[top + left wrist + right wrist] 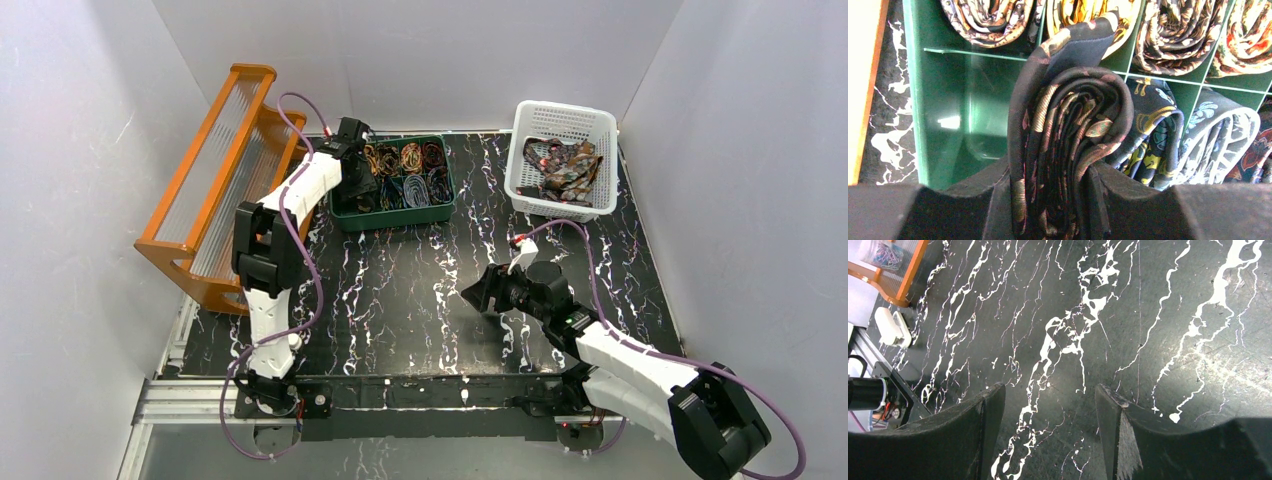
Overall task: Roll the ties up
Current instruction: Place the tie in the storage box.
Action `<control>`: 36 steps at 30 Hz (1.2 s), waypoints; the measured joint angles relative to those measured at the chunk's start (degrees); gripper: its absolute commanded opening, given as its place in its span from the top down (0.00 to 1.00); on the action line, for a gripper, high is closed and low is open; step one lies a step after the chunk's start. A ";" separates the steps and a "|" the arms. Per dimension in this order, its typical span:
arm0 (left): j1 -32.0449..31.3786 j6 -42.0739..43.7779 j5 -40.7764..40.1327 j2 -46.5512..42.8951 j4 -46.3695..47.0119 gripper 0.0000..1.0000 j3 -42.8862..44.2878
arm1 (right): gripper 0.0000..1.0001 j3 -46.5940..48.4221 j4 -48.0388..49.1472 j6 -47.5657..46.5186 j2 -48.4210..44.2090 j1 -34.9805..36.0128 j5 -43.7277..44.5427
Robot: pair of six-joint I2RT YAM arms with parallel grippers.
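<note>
The left gripper (1054,192) pinched a rolled tie (1068,130) above the green tray (915,100). Placing seemed underway, needing descent into the empty cell (973,110) at nine o'clock. The right gripper (1050,435) hung spread.

rack (215,170) back-left, divided bin (395,222) of rolled ties (410,158) beside it, basket (530,120) of loose ties (565,168) back-right; left gripper (1050,172) holds coil (1073,115) over bin's left end, right gripper (1050,400) above table (420,290) front-centre.

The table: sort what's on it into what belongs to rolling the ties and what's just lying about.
Job: rolled tie in the left claw; rolled ties in the green tray; loose ties in the white basket.
Lying about: orange rack; small white object.
</note>
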 measured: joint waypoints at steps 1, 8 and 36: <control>0.04 -0.66 -0.02 -0.11 0.37 0.93 -0.31 | 0.26 0.00 0.07 0.00 0.02 0.00 0.00; 0.11 -4.57 -1.16 -1.97 3.30 0.97 -3.61 | 0.25 -0.02 0.09 -0.02 0.02 0.00 0.00; -3.50 0.61 -7.15 0.72 -0.63 0.90 0.57 | 0.25 -0.83 0.92 0.24 1.29 0.00 -0.42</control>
